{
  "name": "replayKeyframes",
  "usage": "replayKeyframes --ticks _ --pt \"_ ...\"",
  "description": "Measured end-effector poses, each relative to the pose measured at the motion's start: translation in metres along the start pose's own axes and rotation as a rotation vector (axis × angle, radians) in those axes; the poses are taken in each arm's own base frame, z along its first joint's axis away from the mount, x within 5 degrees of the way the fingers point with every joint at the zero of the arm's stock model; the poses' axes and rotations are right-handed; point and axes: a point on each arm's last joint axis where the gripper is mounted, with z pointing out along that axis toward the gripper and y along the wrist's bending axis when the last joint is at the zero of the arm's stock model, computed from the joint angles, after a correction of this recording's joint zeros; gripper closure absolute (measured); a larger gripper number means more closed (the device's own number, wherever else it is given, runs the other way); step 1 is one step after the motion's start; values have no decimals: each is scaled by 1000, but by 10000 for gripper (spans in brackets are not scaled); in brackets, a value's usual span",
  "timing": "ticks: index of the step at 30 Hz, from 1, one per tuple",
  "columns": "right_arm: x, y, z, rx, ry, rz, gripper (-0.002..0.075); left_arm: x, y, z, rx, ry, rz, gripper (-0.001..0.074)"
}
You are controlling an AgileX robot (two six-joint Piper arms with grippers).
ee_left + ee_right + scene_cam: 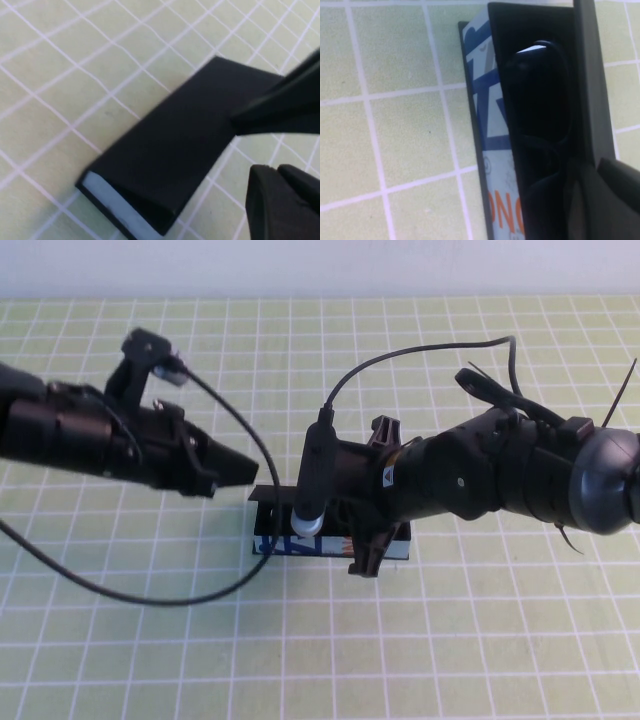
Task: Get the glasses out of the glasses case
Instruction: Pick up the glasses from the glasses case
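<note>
The glasses case (285, 546) lies open in the middle of the table, its white printed front facing me. In the right wrist view the glasses (540, 95) lie inside the case (487, 115), one dark lens showing. My right gripper (352, 532) reaches down to the case, and in its own view the right gripper (590, 175) is shut on the edge of the case's black lid. My left gripper (245, 468) hovers at the case's left end, just behind the raised lid (185, 145). The left gripper (272, 172) is shut and holds nothing.
A green mat with a white grid (450, 640) covers the table. A black cable (150, 600) loops from the left arm over the mat in front of it. The right arm (500, 475) stretches in from the right above the case.
</note>
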Motion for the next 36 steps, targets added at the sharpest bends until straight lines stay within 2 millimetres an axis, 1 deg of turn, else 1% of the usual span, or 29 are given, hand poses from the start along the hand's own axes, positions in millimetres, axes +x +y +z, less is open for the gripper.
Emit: replayKeyframes --ticks 3,6,8,16,20,29,36 --pt "0 0 0 0 0 10 722 28 -2 12 47 14 -13 739" --pt "0 0 0 2 -1 20 722 45 0 21 70 35 -13 739" --pt "0 0 0 2 -1 22 722 50 3 26 73 31 -12 739" --pt "0 -1 0 6 -5 25 723 64 23 49 71 3 -39 739" --pt "-1 -1 0 9 -7 29 725 69 32 58 65 -28 -54 739" --pt "-1 -1 0 8 -14 45 725 65 41 64 37 -119 -40 739" --pt "-2 -1 0 5 -17 57 725 72 47 72 33 -132 -62 739"
